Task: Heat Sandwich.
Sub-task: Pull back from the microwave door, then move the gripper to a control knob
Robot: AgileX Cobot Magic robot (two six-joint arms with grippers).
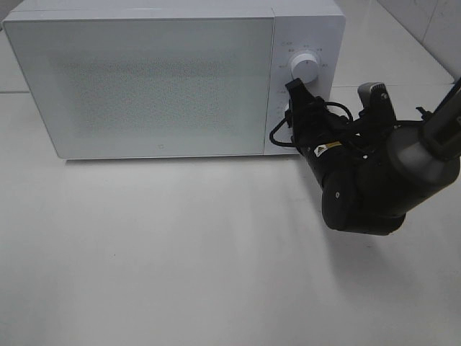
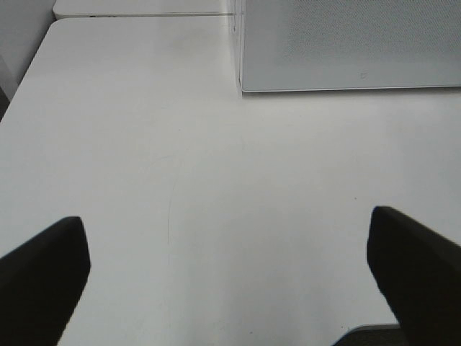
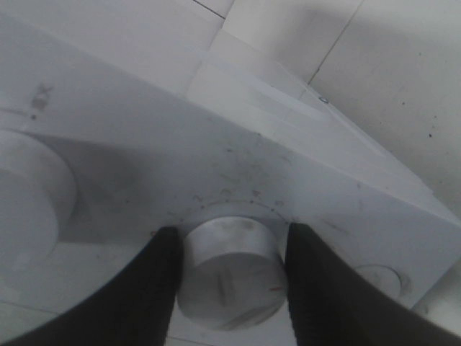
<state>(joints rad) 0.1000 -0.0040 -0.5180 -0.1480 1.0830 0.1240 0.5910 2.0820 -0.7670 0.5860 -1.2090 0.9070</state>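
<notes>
The right fingers (image 3: 148,288) grasp the lower round white dial (image 3: 230,270) from both sides, on the control panel of the boxy white microwave oven (image 1: 158,79). Its speckled door (image 1: 144,72) is shut. The left fingers (image 2: 43,281) hang spread wide, holding nothing, over the plain white surface (image 2: 158,144). The sandwich shows in no view; the frosted door may be hiding it.

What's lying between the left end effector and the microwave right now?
Nothing: the left wrist view shows only bare white table between the open left end effector and the microwave.
</notes>
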